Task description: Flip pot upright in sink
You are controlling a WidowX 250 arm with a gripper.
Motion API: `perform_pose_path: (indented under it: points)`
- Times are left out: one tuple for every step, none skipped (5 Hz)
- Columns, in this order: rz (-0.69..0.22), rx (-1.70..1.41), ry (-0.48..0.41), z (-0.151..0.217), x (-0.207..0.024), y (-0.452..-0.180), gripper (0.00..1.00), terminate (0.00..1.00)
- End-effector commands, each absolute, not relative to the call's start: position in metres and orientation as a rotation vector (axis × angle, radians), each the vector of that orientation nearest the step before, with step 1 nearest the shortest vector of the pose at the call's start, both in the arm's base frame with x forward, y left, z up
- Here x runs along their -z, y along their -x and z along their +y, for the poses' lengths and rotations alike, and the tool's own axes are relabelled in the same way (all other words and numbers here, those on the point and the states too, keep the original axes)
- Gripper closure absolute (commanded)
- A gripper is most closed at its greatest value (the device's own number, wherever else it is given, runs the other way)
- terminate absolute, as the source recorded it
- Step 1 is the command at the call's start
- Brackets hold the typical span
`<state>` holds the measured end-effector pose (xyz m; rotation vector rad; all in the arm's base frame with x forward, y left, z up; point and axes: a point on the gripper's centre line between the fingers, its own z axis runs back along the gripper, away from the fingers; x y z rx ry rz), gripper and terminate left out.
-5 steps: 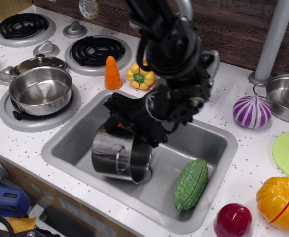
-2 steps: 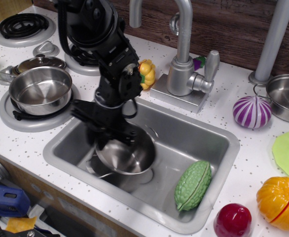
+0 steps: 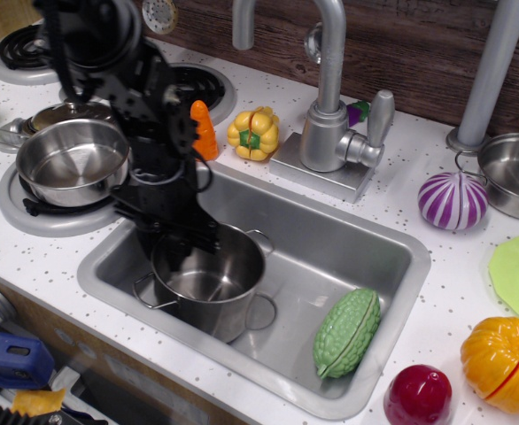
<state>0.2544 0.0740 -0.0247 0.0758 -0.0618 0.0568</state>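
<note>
At nine o'clock of the scene a wide steel pan (image 3: 73, 161) is seen on a burner. Just right of it, the gripper (image 3: 173, 232) is set at the pot's (image 3: 208, 282) rim, at its ten o'clock; whether the rim is clamped cannot be told (the fingers are dark and blurred together). The pot is stood upright in the left half of the sink (image 3: 330, 243), mouth up. It is judged that a careless withdrawal could snag the rim or a wire handle and tip the pot again. The pot is shiny, smooth and cylindrical; the basin is dull grey with rounded corners. At four o'clock a bumpy green gourd (image 3: 346, 331) is laid.
</note>
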Motion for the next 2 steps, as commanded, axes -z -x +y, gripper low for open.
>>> perform_pose_path:
  points:
    - [-0.122, -0.035, -0.124, 0.0740, 0.0096, -0.2633, 0.00, 0.00]
    - [-0.122, -0.035, -0.124, 0.0740, 0.0096, -0.2633, 0.00, 1.00]
